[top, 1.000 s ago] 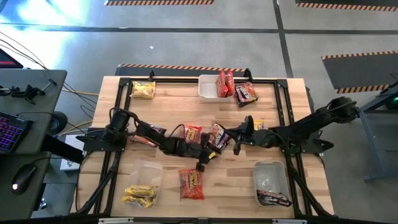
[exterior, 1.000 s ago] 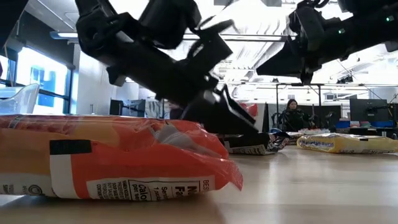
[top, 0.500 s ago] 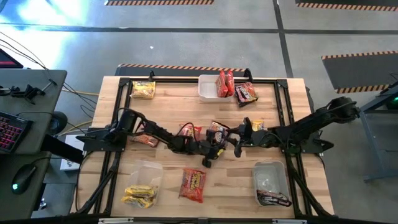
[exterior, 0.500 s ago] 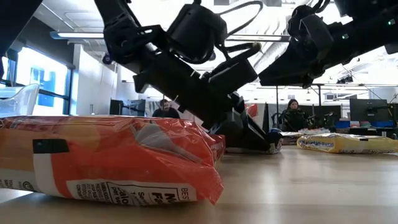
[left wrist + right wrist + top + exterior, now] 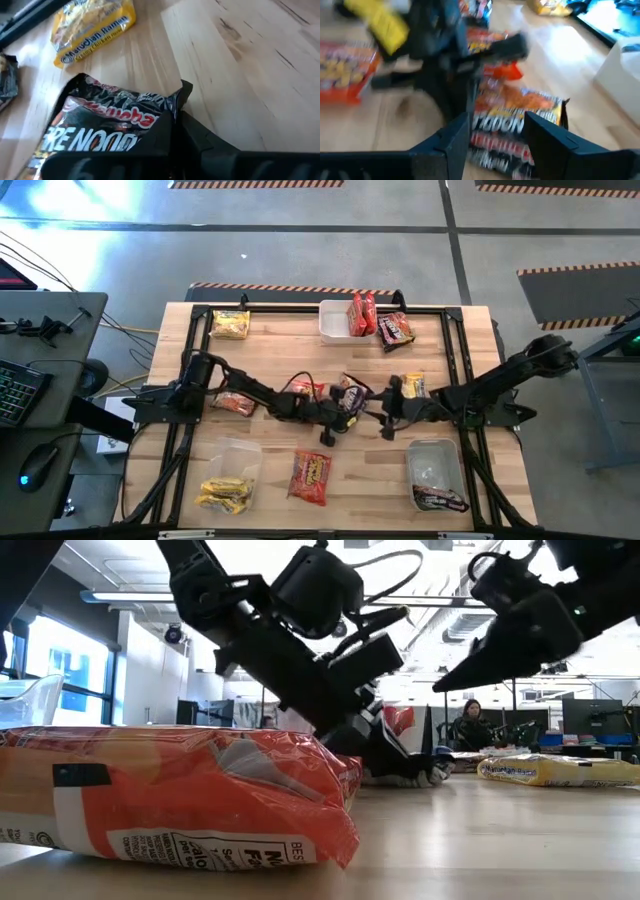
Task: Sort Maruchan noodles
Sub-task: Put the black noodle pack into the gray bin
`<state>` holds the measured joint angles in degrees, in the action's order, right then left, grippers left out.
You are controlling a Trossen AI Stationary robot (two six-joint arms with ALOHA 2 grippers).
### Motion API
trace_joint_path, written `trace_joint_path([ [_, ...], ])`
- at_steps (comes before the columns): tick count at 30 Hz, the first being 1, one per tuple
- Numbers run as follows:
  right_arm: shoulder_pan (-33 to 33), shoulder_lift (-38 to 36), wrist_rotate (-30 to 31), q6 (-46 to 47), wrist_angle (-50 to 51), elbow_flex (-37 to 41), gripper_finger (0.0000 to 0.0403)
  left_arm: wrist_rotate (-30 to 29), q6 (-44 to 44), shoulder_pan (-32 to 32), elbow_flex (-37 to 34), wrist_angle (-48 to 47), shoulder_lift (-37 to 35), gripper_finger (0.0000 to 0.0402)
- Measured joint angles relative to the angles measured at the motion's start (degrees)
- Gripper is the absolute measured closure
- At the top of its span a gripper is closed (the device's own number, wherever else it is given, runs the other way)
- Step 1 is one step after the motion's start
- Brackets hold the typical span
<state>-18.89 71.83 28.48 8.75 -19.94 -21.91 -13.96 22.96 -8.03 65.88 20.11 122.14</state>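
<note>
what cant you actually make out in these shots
- High view: the dark brown packet at table centre is partly covered by the left gripper.
- Left wrist view: its lower edge is cut off by the picture's bottom.
- Right wrist view: motion blur makes the packet print unreadable past the right gripper.
- Low view: a red-orange packet blocks the table behind.
</note>
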Motion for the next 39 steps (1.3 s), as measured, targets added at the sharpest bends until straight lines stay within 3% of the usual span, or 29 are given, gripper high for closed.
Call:
trace_joint_path([
  [7,-2.6,1.5,-0.9,4.5,19.3,-7.8,0.0162,0.0,-2.9,0.2,0.1,-5.0,-5.6,0.0401],
  [13,-4.3,5.9,2.0,-3.8,19.6,-10.6,0.0098,-0.1,-6.3,0.2,-0.1,-6.4,-10.1,0.0401],
  [19,-4.0,10.8,9.8,-9.8,9.4,-7.7,0.0089,-0.1,-8.5,0.2,-0.6,-6.8,-12.6,0.0401],
  [27,1.4,18.0,6.9,-11.2,-6.7,-6.1,0.0089,-0.1,-9.4,0.1,-0.6,-6.7,-13.4,0.0401],
  [33,5.2,23.0,-0.4,-11.5,-14.5,-6.0,0.0090,-0.1,-9.4,-0.2,-0.6,-6.5,-13.4,0.0401],
  [39,6.2,23.9,-2.1,-12.0,-18.2,-6.0,0.0136,-0.1,-9.9,-0.2,-0.6,-7.2,-13.4,0.0401],
])
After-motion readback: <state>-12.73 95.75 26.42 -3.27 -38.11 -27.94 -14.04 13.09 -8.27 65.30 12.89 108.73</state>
